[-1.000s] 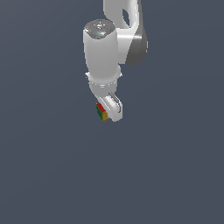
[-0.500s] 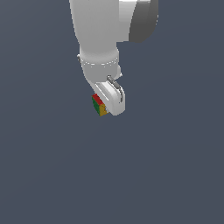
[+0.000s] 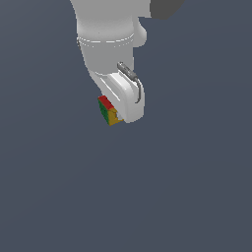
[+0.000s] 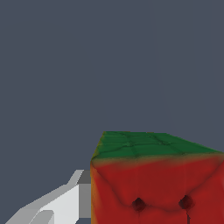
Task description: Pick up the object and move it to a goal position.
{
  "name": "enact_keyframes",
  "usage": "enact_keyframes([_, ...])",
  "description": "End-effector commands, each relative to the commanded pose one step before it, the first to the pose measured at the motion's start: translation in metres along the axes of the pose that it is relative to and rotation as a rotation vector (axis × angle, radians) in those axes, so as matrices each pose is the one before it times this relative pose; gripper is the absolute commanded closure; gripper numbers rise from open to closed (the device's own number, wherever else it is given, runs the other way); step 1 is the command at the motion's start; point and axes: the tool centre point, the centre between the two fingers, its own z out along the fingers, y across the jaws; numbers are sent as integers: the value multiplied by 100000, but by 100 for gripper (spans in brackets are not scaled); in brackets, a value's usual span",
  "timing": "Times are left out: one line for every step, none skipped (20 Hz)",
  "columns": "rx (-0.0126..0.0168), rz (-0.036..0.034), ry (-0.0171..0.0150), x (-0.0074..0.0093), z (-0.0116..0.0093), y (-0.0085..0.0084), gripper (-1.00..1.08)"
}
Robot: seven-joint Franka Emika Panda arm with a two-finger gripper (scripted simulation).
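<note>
Your arm fills the upper part of the exterior view, white and bulky, and below it the gripper is closed on the cube, which sits at the fingertips on the exterior view's left side of the white finger housing. In the wrist view the cube looms large, red face toward the camera and green face beyond it, with one white finger pressed against its side. You cannot see the opposite finger there, so judge the hold as likely but not confirmed on both sides. The main risk is the cube slipping out: it looks held near the very tips, so a sharp move or an early release would drop it short of the goal. No goal marker shows in either view, so you have nothing to aim against here. Everything around is one flat grey-blue field, with no visible surface edge.
</note>
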Motion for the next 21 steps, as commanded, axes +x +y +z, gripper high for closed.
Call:
enact_keyframes([148, -31, 62, 327, -1331, -477, 108])
enact_keyframes([0, 0, 0, 115, -411, -166, 108])
enact_keyframes([0, 0, 0, 106, -377, -153, 108])
enact_keyframes([0, 0, 0, 97, -345, -142, 108])
enact_keyframes([19, -23, -38, 92, -311, -132, 108])
enact_keyframes([0, 0, 0, 82, -285, -121, 108])
enact_keyframes([0, 0, 0, 75, -258, -112, 108])
enact_keyframes([0, 0, 0, 69, -234, -103, 108])
enact_keyframes([0, 0, 0, 62, -211, -93, 108])
enact_keyframes([0, 0, 0, 56, -189, -84, 108])
enact_keyframes([0, 0, 0, 50, -168, -76, 108])
enact_keyframes([0, 0, 0, 44, -147, -67, 108])
enact_keyframes([0, 0, 0, 38, -127, -59, 108])
enact_keyframes([24, 21, -37, 61, -107, -34, 108])
enact_keyframes([0, 0, 0, 28, -88, -45, 108])
enact_keyframes([0, 0, 0, 22, -70, -38, 108])
enact_keyframes([0, 0, 0, 17, -52, -31, 108])
enact_keyframes([0, 0, 0, 13, -35, -25, 108])
enact_keyframes([0, 0, 0, 8, -20, -18, 108])
enact_keyframes([0, 0, 0, 4, -8, -11, 108])
enact_keyframes([0, 0, 0, 1, -2, -3, 108])
